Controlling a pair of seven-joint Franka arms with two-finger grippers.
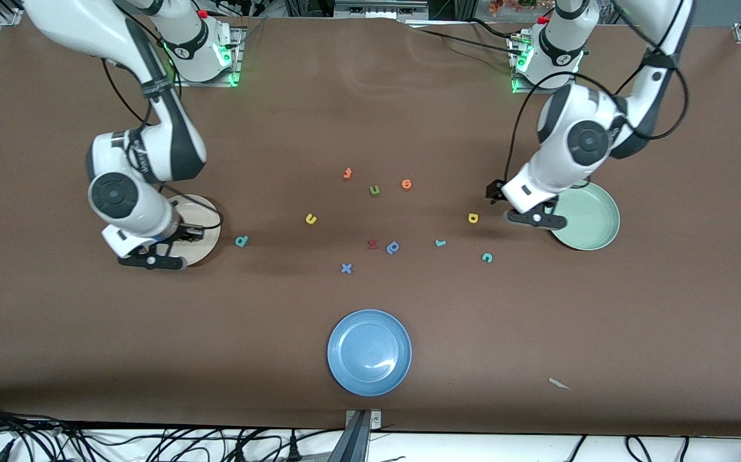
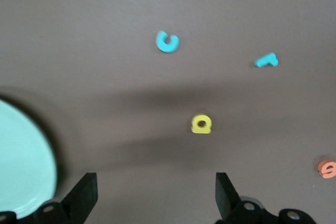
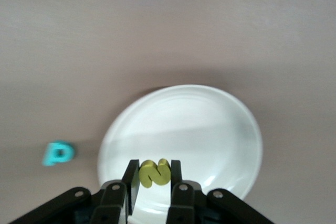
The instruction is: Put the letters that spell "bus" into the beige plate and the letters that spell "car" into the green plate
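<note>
Hovering over the round cream-beige plate (image 3: 210, 129), the right gripper (image 3: 154, 174) pinches a small yellow foam "s" (image 3: 154, 172); releasing off-centre risks it bouncing out. Left gripper (image 2: 156, 198) moves wide open, empty, beside the mint-green plate (image 2: 21, 156), above the yellow "a" (image 2: 201, 124).

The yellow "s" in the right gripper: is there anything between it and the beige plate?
Nothing visible. The right gripper is shut on the yellow "s" directly over the beige plate, whose visible surface is bare. The teal "b" lies on the table beside the plate, out of the way.
</note>
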